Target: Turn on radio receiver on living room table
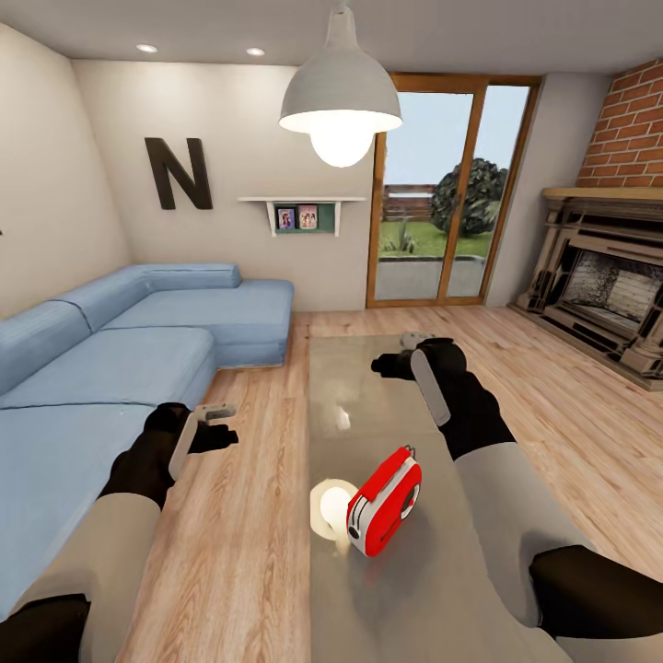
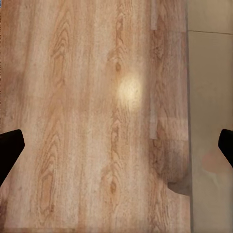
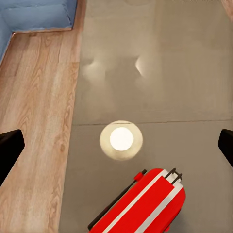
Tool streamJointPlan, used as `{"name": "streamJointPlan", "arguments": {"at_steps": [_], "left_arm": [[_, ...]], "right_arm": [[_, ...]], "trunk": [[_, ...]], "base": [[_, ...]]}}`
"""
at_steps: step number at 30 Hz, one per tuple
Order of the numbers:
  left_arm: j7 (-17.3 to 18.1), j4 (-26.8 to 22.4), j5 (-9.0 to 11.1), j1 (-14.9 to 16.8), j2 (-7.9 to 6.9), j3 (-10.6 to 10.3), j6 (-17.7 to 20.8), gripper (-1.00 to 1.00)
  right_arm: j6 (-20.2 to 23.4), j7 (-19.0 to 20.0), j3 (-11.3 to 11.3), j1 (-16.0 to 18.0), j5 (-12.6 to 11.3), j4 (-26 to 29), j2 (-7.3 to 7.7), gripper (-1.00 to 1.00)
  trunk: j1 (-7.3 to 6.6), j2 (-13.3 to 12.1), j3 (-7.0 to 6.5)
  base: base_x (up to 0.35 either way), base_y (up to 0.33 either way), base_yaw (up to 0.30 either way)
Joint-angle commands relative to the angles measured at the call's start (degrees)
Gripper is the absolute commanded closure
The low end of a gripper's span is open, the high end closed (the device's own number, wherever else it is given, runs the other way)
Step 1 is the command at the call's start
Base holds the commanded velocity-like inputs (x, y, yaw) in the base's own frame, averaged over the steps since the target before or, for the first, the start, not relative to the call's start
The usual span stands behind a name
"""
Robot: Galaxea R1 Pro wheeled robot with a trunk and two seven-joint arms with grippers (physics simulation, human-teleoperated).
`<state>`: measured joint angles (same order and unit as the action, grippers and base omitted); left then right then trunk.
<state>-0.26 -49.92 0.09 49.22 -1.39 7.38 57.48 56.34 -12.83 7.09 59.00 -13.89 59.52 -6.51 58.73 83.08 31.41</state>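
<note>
The right end effector [image 1: 405, 354] hangs with its jaws spread and empty above the glossy grey bench [image 1: 442, 589], past the radio receiver [image 1: 385, 502], which stands near the bench's closer end. It should draw back and descend slowly, pressing the radio gently without toppling it. The left end effector [image 1: 224, 425], also spread and empty, hovers over the wood floor [image 1: 249, 552].

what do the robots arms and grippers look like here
Both arms have light grey, smooth rounded shells on the forearms, with black sections at the wrists and elbow joints. The left gripper and right gripper are black with pale grey plates along the side. In the wrist views the fingertips show as plain black wedges. No cables or markings are visible.
</note>
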Motion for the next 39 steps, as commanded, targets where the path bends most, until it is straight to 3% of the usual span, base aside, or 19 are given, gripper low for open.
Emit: {"name": "streamJointPlan", "arguments": {"at_steps": [1, 13, 15, 16, 21, 22, 29, 30, 39], "left_arm": [[0.00, 0.00, 0.00, 0.00, 0.00, 0.00, 0.00, -1.00], [0.06, 0.00, 0.00, 0.00, -0.01, 0.00, 0.00, -1.00], [0.08, 0.02, 0.00, 0.00, -0.01, 0.00, -0.04, -1.00], [0.08, 0.12, 0.00, 0.00, -0.01, 0.00, -0.09, -1.00], [0.09, 0.27, 0.00, 0.00, -0.01, 0.00, -0.16, -1.00], [0.09, 0.32, 0.00, 0.00, 0.02, 0.00, -0.23, -1.00], [0.13, 0.40, 0.00, 0.00, 0.07, 0.00, -0.32, -1.00], [0.16, 0.43, 0.00, 0.00, 0.07, -0.03, -0.34, -1.00], [0.25, 1.85, 0.00, 0.00, 0.08, -0.09, -0.51, -1.00]], "right_arm": [[0.00, 0.00, 0.01, -0.01, -0.01, -0.01, 0.00, -1.00], [-0.07, 0.00, -0.20, -0.04, 0.16, -0.02, 0.49, -1.00], [-0.09, 0.03, -0.24, -0.09, 0.17, -0.02, 1.20, -1.00], [-0.15, 0.07, -0.30, -0.19, 0.07, -0.02, 2.46, -1.00], [-0.17, 0.10, -0.32, -0.41, 0.02, -0.02, 4.00, -1.00], [-0.23, 0.23, -0.32, -0.65, -0.03, -0.04, 5.44, -1.00], [-0.31, 0.53, -0.42, -2.57, -0.16, -0.07, 7.14, -1.00], [-0.37, 0.66, -0.41, -3.63, -0.25, -0.08, 8.18, -1.00], [-2.54, 4.52, -0.41, -8.93, -0.20, -0.02, 9.20, -1.00]], "trunk": [[0.00, 0.00, 0.00], [0.00, 0.00, 0.00], [0.00, 0.00, 0.00], [0.00, 0.00, 0.00], [0.00, 0.00, 0.00], [0.00, 0.00, 0.00], [0.00, 0.00, 0.00], [0.00, 0.00, 0.00], [0.00, 0.00, 0.00]], "base": [[0.000, 0.000, 0.000], [0.000, 0.000, 0.000], [0.000, 0.000, 0.000], [0.000, 0.000, 0.000], [0.000, 0.000, 0.000], [0.000, 0.000, 0.000], [0.000, 0.000, 0.000], [0.000, 0.000, 0.000], [0.000, 0.000, 0.000]]}}
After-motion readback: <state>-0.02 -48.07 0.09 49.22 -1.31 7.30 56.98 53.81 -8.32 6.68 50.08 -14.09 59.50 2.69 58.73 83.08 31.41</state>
